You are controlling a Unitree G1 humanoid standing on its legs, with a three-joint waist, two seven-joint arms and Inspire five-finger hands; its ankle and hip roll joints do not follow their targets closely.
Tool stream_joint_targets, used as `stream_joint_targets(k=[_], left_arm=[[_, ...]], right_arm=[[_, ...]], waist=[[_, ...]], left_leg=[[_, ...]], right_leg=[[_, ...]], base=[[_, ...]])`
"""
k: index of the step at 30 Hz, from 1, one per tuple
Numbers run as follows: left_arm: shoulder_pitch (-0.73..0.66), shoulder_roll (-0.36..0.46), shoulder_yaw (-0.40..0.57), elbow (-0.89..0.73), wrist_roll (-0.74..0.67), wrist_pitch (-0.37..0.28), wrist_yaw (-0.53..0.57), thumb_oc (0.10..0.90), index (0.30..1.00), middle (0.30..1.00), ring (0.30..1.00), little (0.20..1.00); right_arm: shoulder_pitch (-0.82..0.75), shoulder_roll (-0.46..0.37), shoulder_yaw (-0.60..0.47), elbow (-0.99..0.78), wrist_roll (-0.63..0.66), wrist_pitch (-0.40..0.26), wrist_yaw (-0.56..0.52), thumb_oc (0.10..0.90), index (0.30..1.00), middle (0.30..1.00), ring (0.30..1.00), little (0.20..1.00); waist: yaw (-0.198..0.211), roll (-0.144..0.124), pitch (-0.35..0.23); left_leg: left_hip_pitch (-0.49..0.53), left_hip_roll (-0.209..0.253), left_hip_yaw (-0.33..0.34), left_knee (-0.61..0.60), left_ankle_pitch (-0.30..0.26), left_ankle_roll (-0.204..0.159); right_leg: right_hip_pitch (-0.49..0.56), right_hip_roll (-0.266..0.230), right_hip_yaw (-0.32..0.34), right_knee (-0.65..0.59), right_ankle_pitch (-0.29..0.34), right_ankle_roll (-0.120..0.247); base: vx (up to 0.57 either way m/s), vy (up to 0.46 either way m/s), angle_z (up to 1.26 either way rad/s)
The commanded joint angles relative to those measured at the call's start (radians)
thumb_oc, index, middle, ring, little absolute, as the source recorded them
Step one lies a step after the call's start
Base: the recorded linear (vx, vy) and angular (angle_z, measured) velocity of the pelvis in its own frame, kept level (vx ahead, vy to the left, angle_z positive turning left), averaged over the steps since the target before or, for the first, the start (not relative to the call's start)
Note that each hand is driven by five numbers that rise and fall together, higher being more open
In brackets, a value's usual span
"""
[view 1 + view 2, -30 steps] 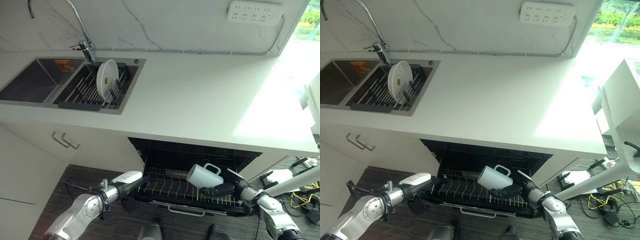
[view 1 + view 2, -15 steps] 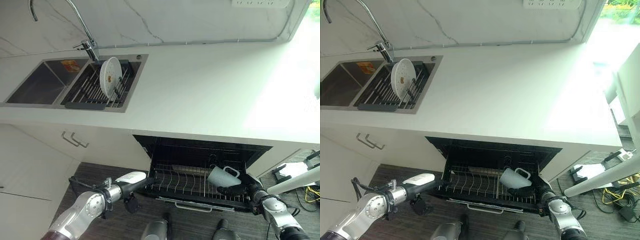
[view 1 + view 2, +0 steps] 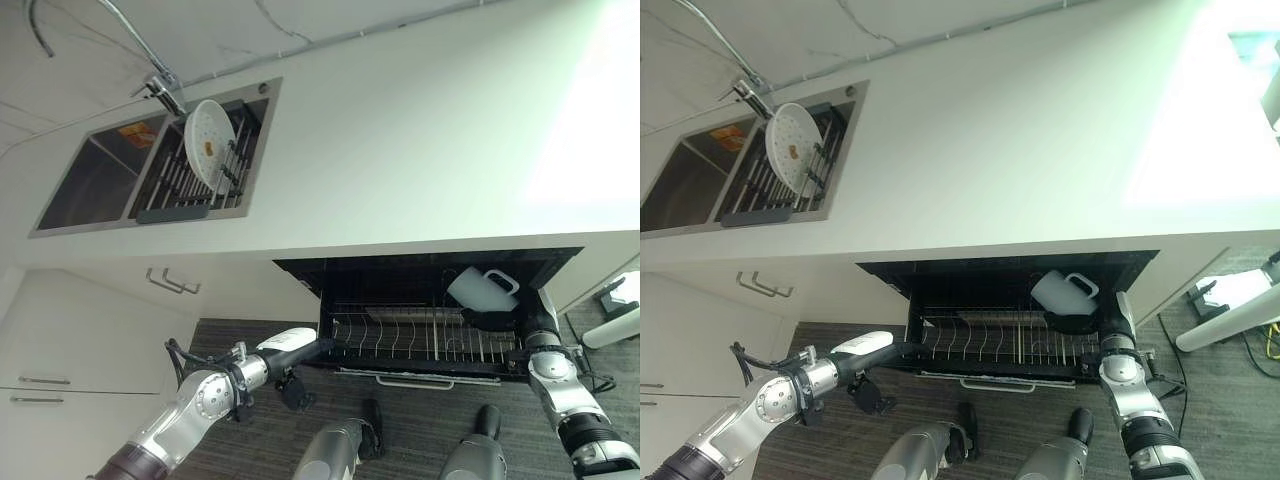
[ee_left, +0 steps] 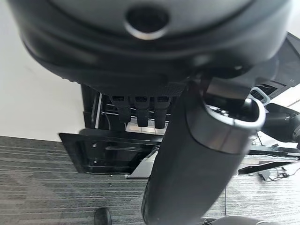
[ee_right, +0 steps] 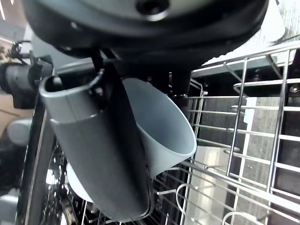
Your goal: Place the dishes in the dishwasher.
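bench [image 3: 420, 150]: white, bare | sink [image 3: 90, 185]: 2 basins, set in bench | faucet [image 3: 150, 80]: behind sink | cabinet handles [image 3: 172, 283]: below sink | floor [image 3: 250, 340]: dark wood-grain

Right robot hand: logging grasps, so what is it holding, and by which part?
The right robot hand holds the white mug by its body, tipped on its side over the dishwasher rack, handle away from the hand.

No legible text, labels, numbers or signs on any surface
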Motion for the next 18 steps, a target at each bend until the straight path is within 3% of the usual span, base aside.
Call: stream_joint_targets(k=[1, 2, 3, 12, 18], left_arm=[[-0.017, 0.011, 0.034, -0.088, -0.048, -0.017, 0.084, 0.800, 0.900, 0.900, 0.900, 0.900], [-0.020, 0.012, 0.032, -0.090, -0.050, -0.018, 0.088, 0.800, 0.900, 0.900, 0.900, 0.900], [-0.024, 0.013, 0.031, -0.091, -0.051, -0.018, 0.091, 0.800, 0.900, 0.900, 0.900, 0.900], [-0.033, 0.020, 0.030, -0.090, -0.049, -0.019, 0.115, 0.800, 0.900, 0.900, 0.900, 0.900], [-0.020, 0.004, 0.035, -0.074, -0.038, -0.029, 0.143, 0.800, 0.900, 0.900, 0.900, 0.900]], right_arm=[[-0.036, 0.012, -0.008, 0.003, -0.086, -0.051, -0.119, 0.400, 0.300, 0.300, 0.300, 0.300], [-0.037, 0.014, -0.004, 0.004, -0.101, -0.050, -0.135, 0.516, 0.474, 0.474, 0.474, 0.474], [-0.038, 0.016, 0.001, 0.006, -0.106, -0.042, -0.141, 0.800, 0.900, 0.900, 0.900, 0.900], [-0.035, 0.037, 0.010, -0.017, -0.061, -0.069, -0.256, 0.800, 0.900, 0.900, 0.900, 0.900], [-0.003, 0.037, 0.023, -0.108, -0.176, -0.064, -0.345, 0.800, 0.900, 0.900, 0.900, 0.900]], waist=[[0.024, 0.001, -0.024], [0.024, 0.004, -0.021], [0.024, 0.006, -0.019], [0.022, 0.011, -0.005], [0.002, 0.019, 0.005]], left_leg=[[0.005, 0.013, -0.015, -0.028, -0.045, -0.035], [0.000, 0.012, -0.014, -0.028, -0.047, -0.034], [-0.004, 0.012, -0.012, -0.028, -0.048, -0.033], [-0.019, 0.009, -0.004, -0.028, -0.054, -0.029], [-0.022, 0.009, 0.009, -0.028, -0.060, -0.027]], right_leg=[[0.008, 0.003, 0.006, 0.144, -0.215, 0.009], [0.003, 0.000, 0.007, 0.144, -0.214, 0.010], [-0.001, -0.002, 0.008, 0.144, -0.214, 0.011], [-0.021, -0.010, 0.012, 0.144, -0.210, 0.015], [-0.036, -0.016, 0.021, 0.144, -0.211, 0.020]], base=[[-0.02, 0.034, -0.02], [-0.04, 0.037, 0.00], [-0.05, 0.030, 0.00], [-0.02, 0.008, -0.01], [-0.03, 0.038, -0.09]])
